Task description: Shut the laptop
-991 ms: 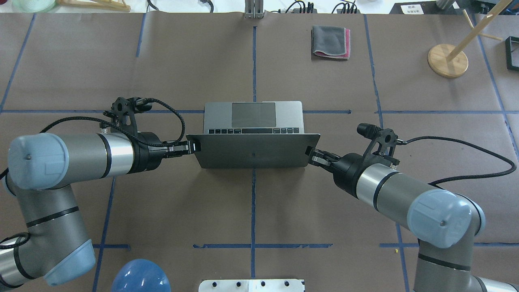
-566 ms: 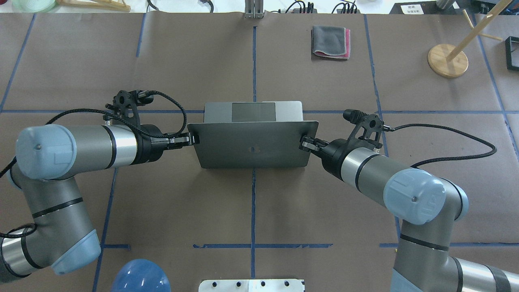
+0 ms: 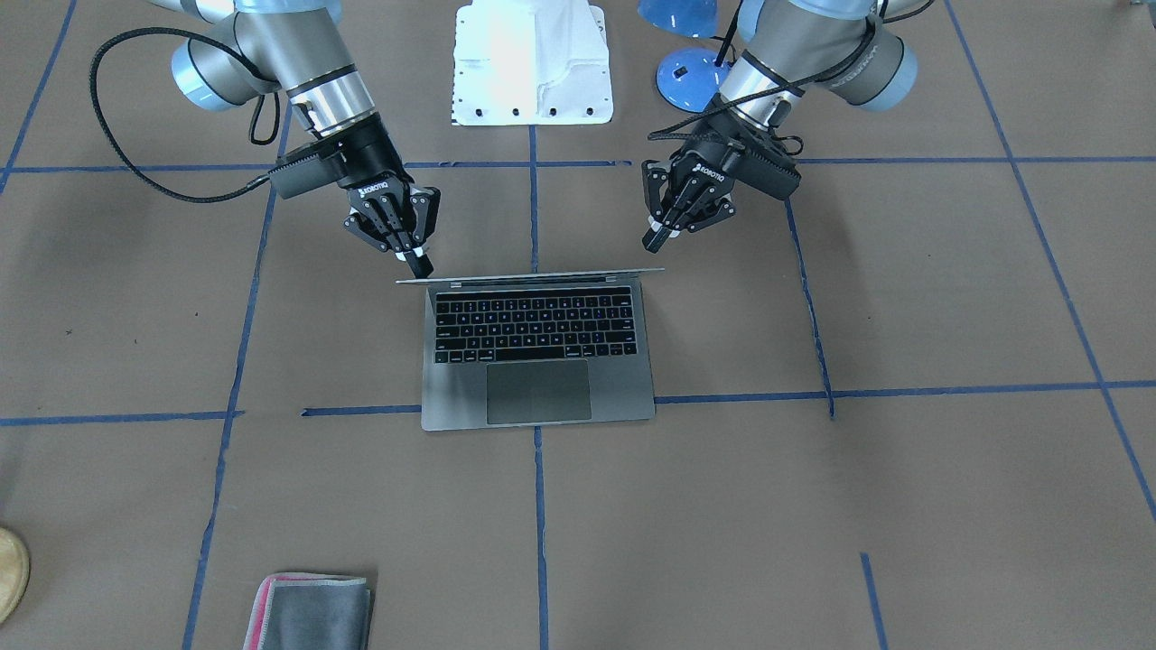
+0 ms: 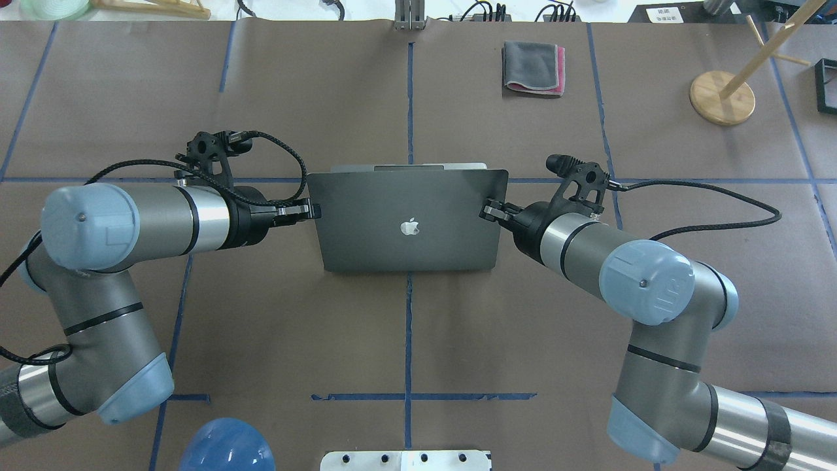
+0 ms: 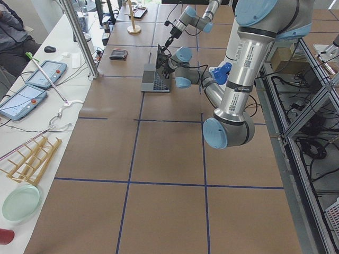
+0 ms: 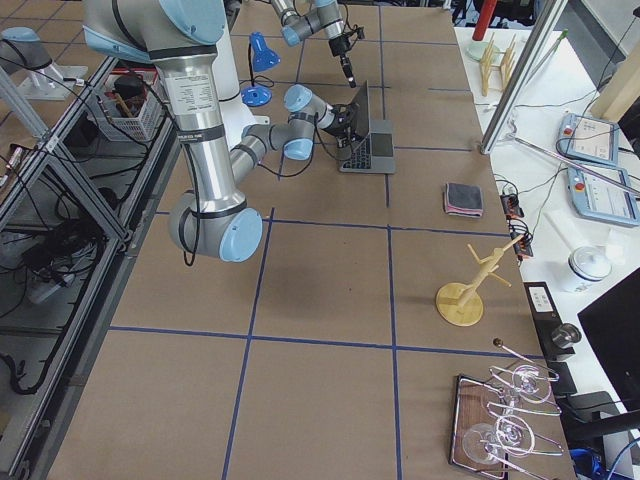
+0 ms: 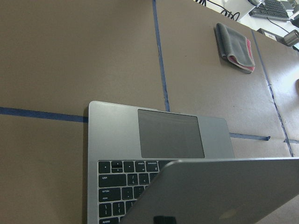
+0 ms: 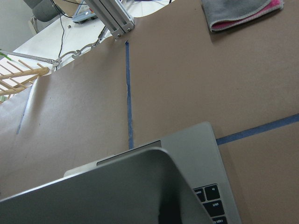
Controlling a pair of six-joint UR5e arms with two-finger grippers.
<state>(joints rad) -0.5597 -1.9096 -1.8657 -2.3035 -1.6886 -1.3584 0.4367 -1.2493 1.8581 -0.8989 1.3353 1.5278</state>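
Note:
The space-grey laptop [image 4: 405,245] lies at the table's middle, its lid tilted partway forward over the keyboard, with the apple logo [image 4: 409,227] facing up. In the front view its keys and trackpad [image 3: 538,392] still show under the lid's edge. My left gripper [image 4: 315,210] is shut, its tips against the lid's left edge; it also shows in the front view [image 3: 652,242]. My right gripper [image 4: 485,210] is shut against the lid's right edge, and shows in the front view [image 3: 418,263]. Both wrist views show the lid's back [image 7: 224,191] [image 8: 103,191] over the base.
A folded grey-and-pink cloth [image 4: 533,67] lies at the far side, right of centre. A wooden stand [image 4: 721,97] is at the far right. A blue dome-shaped object [image 4: 225,448] and the white robot base [image 4: 405,460] are at the near edge.
The lid has swung forward from near upright to partway over the keyboard. Both grippers moved away from the robot with the lid's edges.

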